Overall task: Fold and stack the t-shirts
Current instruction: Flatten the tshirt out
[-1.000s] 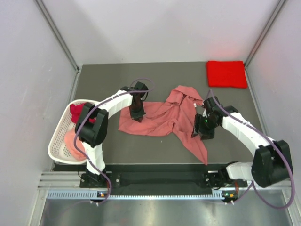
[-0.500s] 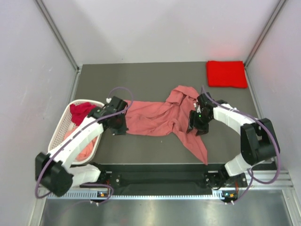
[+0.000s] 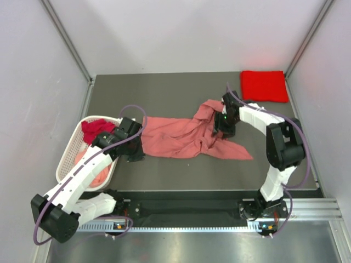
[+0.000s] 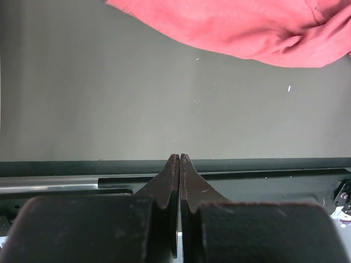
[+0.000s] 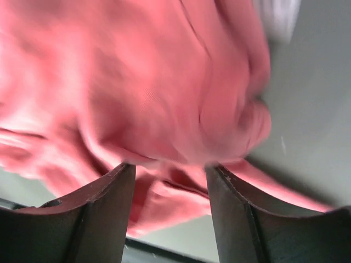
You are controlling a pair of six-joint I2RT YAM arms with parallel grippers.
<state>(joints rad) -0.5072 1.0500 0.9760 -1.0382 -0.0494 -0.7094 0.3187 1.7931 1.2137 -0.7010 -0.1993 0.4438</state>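
A salmon pink t-shirt (image 3: 181, 134) lies crumpled and stretched across the middle of the table. My right gripper (image 3: 224, 126) hovers over its upper right part with its jaws open. In the right wrist view the cloth (image 5: 137, 82) fills the space ahead of the open gripper (image 5: 170, 171). My left gripper (image 3: 134, 152) is shut and empty beside the shirt's left edge. In the left wrist view the shut gripper (image 4: 180, 159) is apart from the shirt (image 4: 236, 27). A bright red folded t-shirt (image 3: 264, 86) lies at the back right.
A white slotted basket (image 3: 64, 164) stands at the left table edge, holding a dark crimson shirt (image 3: 94, 130) and a pale pink shirt (image 3: 88, 164). A black rail (image 3: 186, 208) runs along the near edge. Grey walls close in both sides.
My left gripper has drawn back left toward the basket, off the shirt. My right gripper has moved toward the back over the shirt. The shirt's lower right tail has swung out to the right.
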